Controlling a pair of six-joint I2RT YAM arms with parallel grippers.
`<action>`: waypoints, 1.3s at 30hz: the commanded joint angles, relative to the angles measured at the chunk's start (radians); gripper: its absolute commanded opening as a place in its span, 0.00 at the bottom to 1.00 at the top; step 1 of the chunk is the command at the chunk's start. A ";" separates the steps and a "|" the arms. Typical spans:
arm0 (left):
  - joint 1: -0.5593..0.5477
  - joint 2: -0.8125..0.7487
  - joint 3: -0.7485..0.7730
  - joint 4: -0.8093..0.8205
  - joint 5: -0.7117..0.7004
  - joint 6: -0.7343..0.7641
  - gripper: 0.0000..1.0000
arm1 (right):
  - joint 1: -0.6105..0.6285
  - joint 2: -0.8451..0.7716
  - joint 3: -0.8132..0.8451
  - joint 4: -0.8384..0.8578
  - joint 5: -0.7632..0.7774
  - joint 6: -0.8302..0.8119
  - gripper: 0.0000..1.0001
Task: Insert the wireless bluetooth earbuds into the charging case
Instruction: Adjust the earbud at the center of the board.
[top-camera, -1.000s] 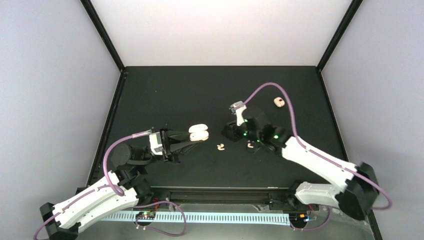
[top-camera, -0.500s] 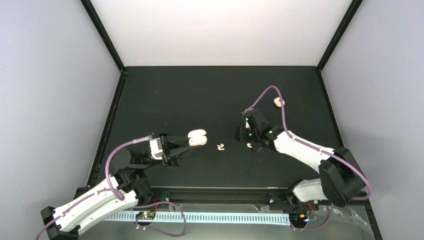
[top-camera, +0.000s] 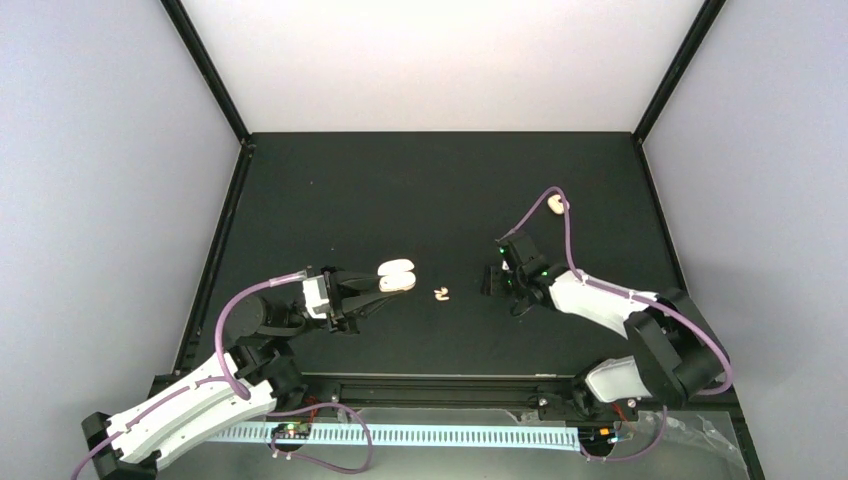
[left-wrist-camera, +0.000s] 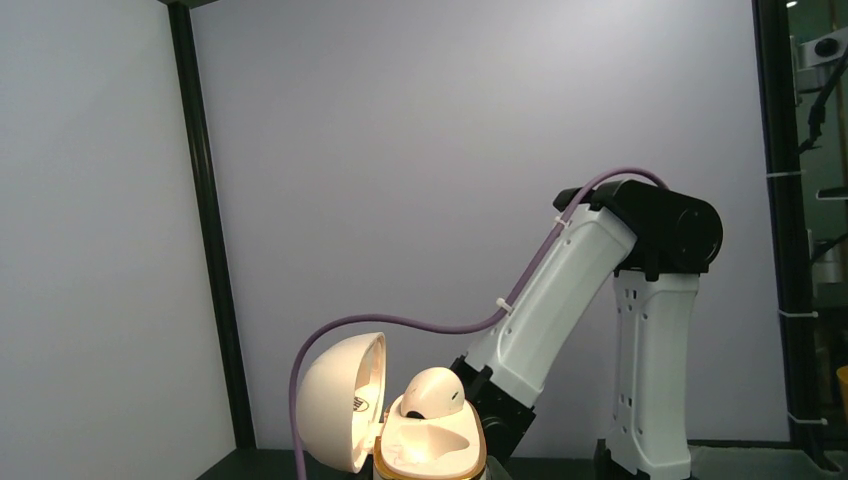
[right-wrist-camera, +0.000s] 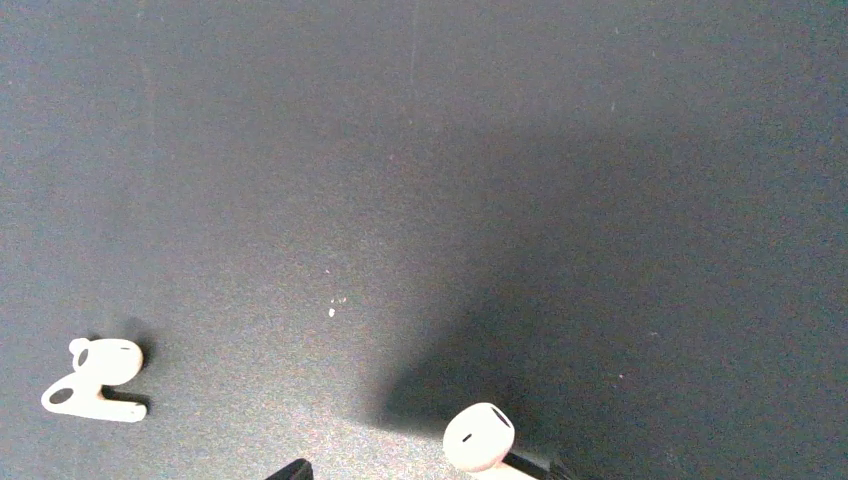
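Observation:
My left gripper (top-camera: 378, 285) is shut on the cream charging case (top-camera: 397, 275), held above the table left of centre. In the left wrist view the case (left-wrist-camera: 430, 447) stands open, lid (left-wrist-camera: 335, 402) swung left, with one earbud (left-wrist-camera: 432, 392) seated in it. My own fingers do not show there. Another earbud (top-camera: 441, 294) lies on the black table between the arms. My right gripper (top-camera: 503, 284) hangs low just right of it, open (right-wrist-camera: 410, 472). A third earbud (right-wrist-camera: 478, 437) lies against the right finger (right-wrist-camera: 530, 466). The loose earbud (right-wrist-camera: 95, 378) lies far left.
A small pale pink item (top-camera: 553, 204) lies at the back right of the table (top-camera: 400, 190), partly crossed by the right arm's purple cable (top-camera: 560, 215). Black frame posts stand at the table's back corners. The right arm (left-wrist-camera: 600, 290) rises behind the case.
The right arm has drawn back toward its base, and its gripper has moved nearer and rightward over the earbud it was beside. The left gripper with the case has shifted slightly nearer.

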 joint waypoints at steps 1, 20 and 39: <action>0.008 0.006 0.003 0.000 -0.005 0.011 0.02 | -0.003 0.012 -0.021 0.062 -0.009 0.003 0.61; 0.008 0.022 0.006 0.003 -0.003 0.009 0.02 | 0.012 0.023 0.000 -0.015 -0.148 0.051 0.60; 0.008 0.026 0.015 -0.014 -0.002 0.003 0.01 | 0.059 0.092 0.192 -0.249 0.082 0.012 0.56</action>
